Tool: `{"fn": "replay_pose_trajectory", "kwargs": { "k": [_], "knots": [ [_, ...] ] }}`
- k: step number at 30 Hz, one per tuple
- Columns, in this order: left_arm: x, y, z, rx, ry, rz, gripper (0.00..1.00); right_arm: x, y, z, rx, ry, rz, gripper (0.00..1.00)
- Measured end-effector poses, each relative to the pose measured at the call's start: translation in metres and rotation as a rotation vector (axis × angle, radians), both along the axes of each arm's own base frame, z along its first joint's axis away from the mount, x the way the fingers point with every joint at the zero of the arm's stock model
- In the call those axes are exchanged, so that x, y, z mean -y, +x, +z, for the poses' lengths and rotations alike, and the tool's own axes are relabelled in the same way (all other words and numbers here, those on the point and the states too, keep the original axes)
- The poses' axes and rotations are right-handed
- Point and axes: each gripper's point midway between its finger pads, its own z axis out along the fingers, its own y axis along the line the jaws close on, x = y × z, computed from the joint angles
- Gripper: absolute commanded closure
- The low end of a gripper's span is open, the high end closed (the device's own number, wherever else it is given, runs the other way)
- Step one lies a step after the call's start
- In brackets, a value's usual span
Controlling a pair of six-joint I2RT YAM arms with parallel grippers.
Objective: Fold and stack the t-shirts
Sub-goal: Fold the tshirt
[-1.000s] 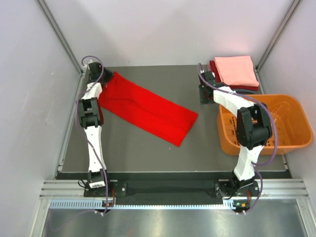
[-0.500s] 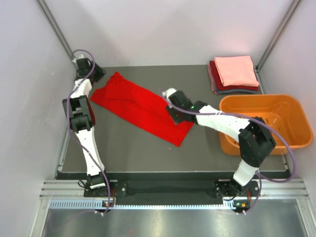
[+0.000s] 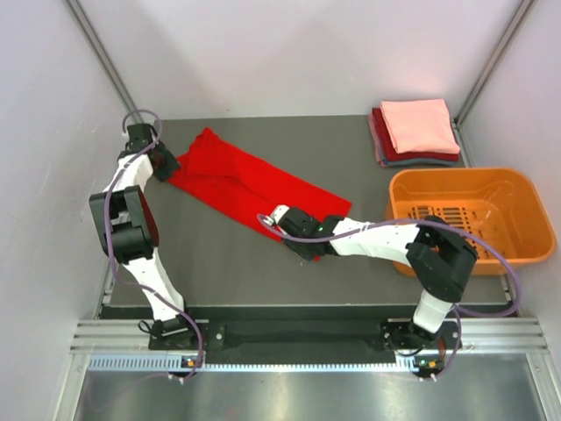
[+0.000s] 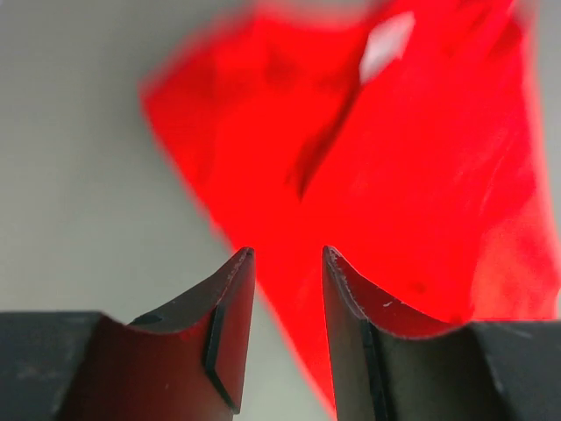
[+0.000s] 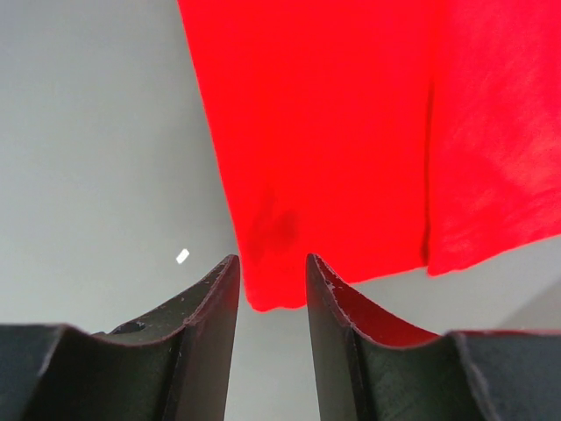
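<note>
Overhead, the bright red t-shirt (image 3: 254,186) lies as a long diagonal strip on the dark table (image 3: 219,267), left of the orange basket (image 3: 458,174); 1 stack of folded t-shirts (image 3: 419,129) sits just behind the basket. The left gripper (image 3: 164,161) is at the shirt's end farthest from the basket, the right gripper (image 3: 299,239) at the end nearest it. Next, the left wrist view, blurred, shows the 2 fingers (image 4: 230,294) apart, holding nothing. Last, the right wrist view shows jaws apart above a shirt corner.
</note>
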Motion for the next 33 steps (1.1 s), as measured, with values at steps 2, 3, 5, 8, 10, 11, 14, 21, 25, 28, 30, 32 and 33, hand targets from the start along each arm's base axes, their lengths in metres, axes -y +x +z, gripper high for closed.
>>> {"fn": "replay_pose_trajectory", "kwargs": {
  "k": [2, 3, 5, 8, 10, 11, 14, 21, 25, 28, 30, 32, 33],
  "knots": [
    [0.012, -0.024, -0.014, -0.049, -0.038, -0.015, 0.58, 0.008, -0.005, -0.009, -0.014, -0.025, -0.003, 0.65],
    [0.017, -0.033, -0.019, -0.065, -0.055, -0.02, 0.58, 0.012, -0.007, -0.014, -0.022, -0.038, -0.004, 0.65],
    [0.023, -0.044, -0.024, -0.08, -0.079, -0.027, 0.58, 0.018, -0.011, -0.022, -0.036, -0.058, -0.007, 0.67],
    [0.027, -0.048, -0.023, -0.079, -0.096, -0.032, 0.58, 0.019, -0.013, -0.026, -0.043, -0.059, -0.018, 0.68],
    [0.027, -0.047, -0.02, -0.072, -0.095, -0.031, 0.58, 0.016, -0.014, -0.026, -0.042, -0.051, -0.017, 0.68],
    [0.027, -0.048, -0.019, -0.07, -0.095, -0.03, 0.58, 0.015, -0.015, -0.026, -0.041, -0.049, -0.016, 0.68],
    [0.026, -0.047, -0.018, -0.067, -0.091, -0.027, 0.58, 0.014, -0.016, -0.026, -0.038, -0.044, -0.014, 0.77],
    [0.01, -0.045, -0.008, -0.058, -0.073, 0.007, 0.57, 0.014, -0.018, -0.028, -0.041, -0.034, -0.037, 1.0],
    [-0.013, -0.041, -0.003, -0.047, -0.04, 0.061, 0.57, 0.01, -0.025, -0.028, -0.053, -0.021, -0.062, 1.0],
    [-0.033, -0.028, -0.006, -0.05, -0.022, 0.1, 0.57, 0.002, -0.04, -0.028, -0.072, -0.004, -0.083, 1.0],
    [-0.041, -0.017, -0.01, -0.054, -0.03, 0.107, 0.57, -0.005, -0.054, -0.029, -0.082, 0.005, -0.089, 1.0],
    [-0.044, -0.01, -0.014, -0.049, -0.046, 0.108, 0.57, -0.013, -0.066, -0.029, -0.091, 0.011, -0.099, 1.0],
    [-0.043, -0.011, -0.017, -0.055, -0.057, 0.105, 0.56, -0.017, -0.072, -0.029, -0.093, 0.011, -0.104, 1.0]
  ]
}}
